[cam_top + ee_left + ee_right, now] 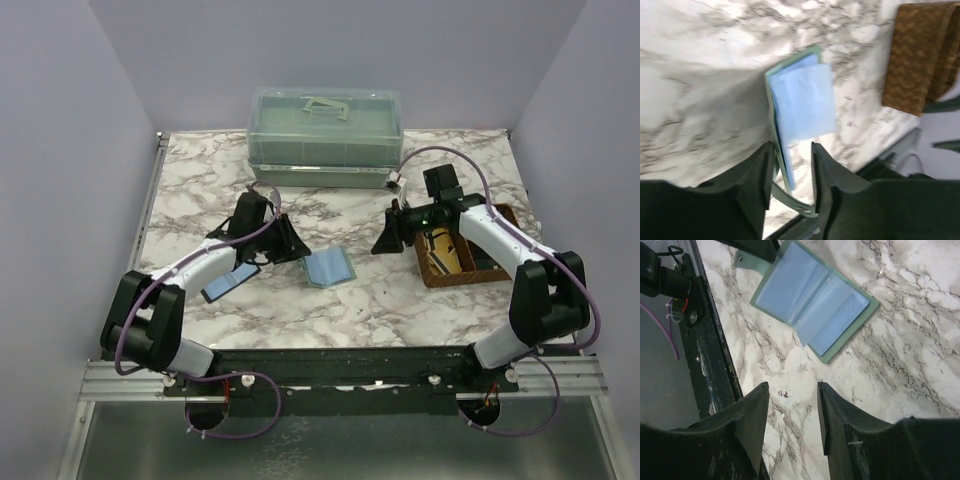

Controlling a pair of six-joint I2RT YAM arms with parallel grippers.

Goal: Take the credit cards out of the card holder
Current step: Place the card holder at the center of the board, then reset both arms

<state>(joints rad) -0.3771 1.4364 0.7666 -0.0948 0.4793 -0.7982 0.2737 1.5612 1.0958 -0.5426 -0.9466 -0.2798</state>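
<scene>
a: what does the robot look like?
b: the left arm (pixel 205 262) and right arm (pixel 492 232) both have white shells between bulky black joints, and a purple cable (pixel 445 150) loops along each.
a: and the ends?
b: the right gripper (pixel 792 387) has matte black wedge-shaped fingers (pixel 752 422), lightly scuffed; the left gripper (pixel 792 146) matches.

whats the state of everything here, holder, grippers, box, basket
card holder: open, left half tilted off the table, blue inside up
left gripper: open, the holder's near edge between its fingers
right gripper: open, empty
clear storage box: lid on
wicker basket: upright, not empty
</scene>
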